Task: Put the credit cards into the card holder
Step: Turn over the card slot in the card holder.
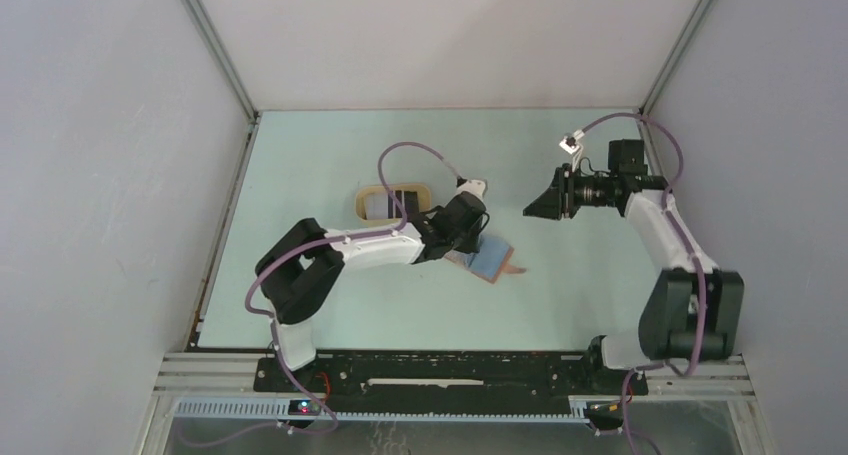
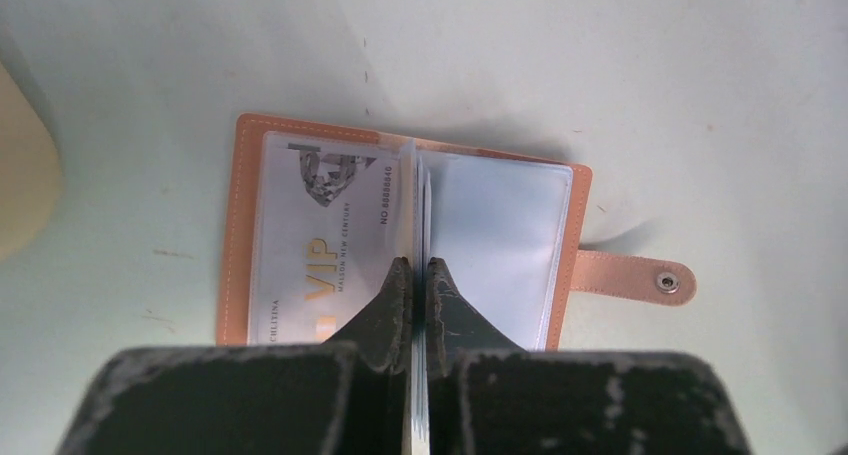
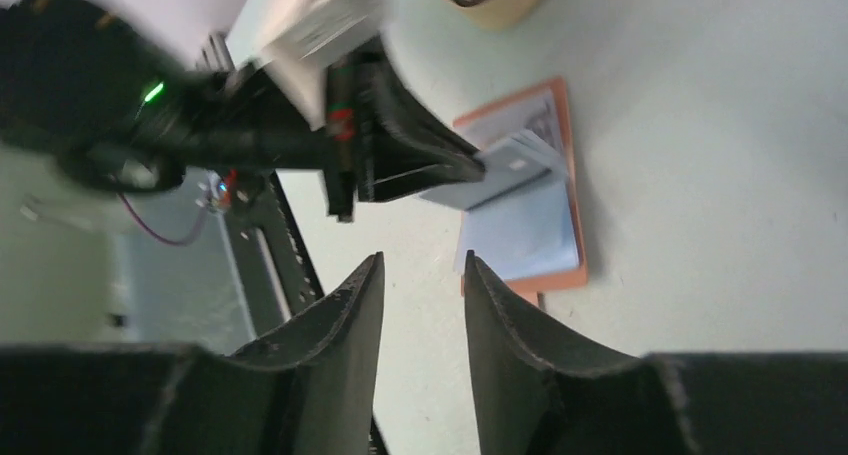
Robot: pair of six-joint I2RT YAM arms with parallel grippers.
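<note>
The card holder (image 1: 492,262) lies open on the table, reddish-brown with a snap tab (image 2: 630,277) at its right. A whitish credit card (image 2: 320,215) with gold "VIP" lettering sits in its left clear pocket. My left gripper (image 2: 420,263) is shut on the upright middle pocket leaves of the card holder (image 2: 240,225), holding them on edge. In the top view the left gripper (image 1: 470,245) is right over the holder. My right gripper (image 1: 527,210) hangs up and to the right of it, open with nothing between its fingers (image 3: 425,260). Dark credit cards (image 1: 400,200) lie in the tray.
An oval beige tray (image 1: 362,203) stands just behind and left of the card holder, and its edge shows in the left wrist view (image 2: 20,175) and the right wrist view (image 3: 510,0). Grey walls enclose the table on three sides.
</note>
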